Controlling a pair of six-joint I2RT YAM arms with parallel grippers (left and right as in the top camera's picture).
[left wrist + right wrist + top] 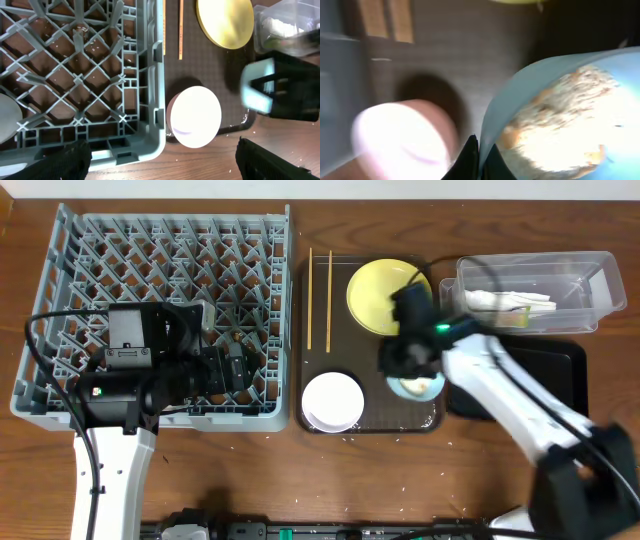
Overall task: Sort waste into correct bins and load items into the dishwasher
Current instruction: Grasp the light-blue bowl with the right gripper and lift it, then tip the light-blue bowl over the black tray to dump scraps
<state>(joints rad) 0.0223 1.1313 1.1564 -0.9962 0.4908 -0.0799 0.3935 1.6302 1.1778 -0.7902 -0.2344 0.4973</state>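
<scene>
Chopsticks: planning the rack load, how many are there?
2. One chopstick lies along the left of the brown tray, the other chopstick beside it, nearer the yellow plate. None seem hidden.

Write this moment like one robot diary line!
right gripper: pinching light blue bowl rim, rice inside | left gripper: open over dish rack | white bowl: on brown tray

- Dish rack (150, 240): moulded grey-blue plastic, matt
- Table (420, 480): brown wood, visible grain, low sheen
- Serving tray (375, 405): dark brown, finely textured, matt
- Chopsticks (310, 298): pale bare wood
- Yellow plate (375, 295): smooth, faint sheen
- White bowl (332, 401): smooth, glossy
- Light blue bowl (520, 95): smooth wall; grainy rice (570, 115) clinging inside
- Clear tub (580, 275): transparent glossy plastic
- Napkins (510, 302): crumpled white paper
- Black tray (565, 375): matt black plastic
</scene>
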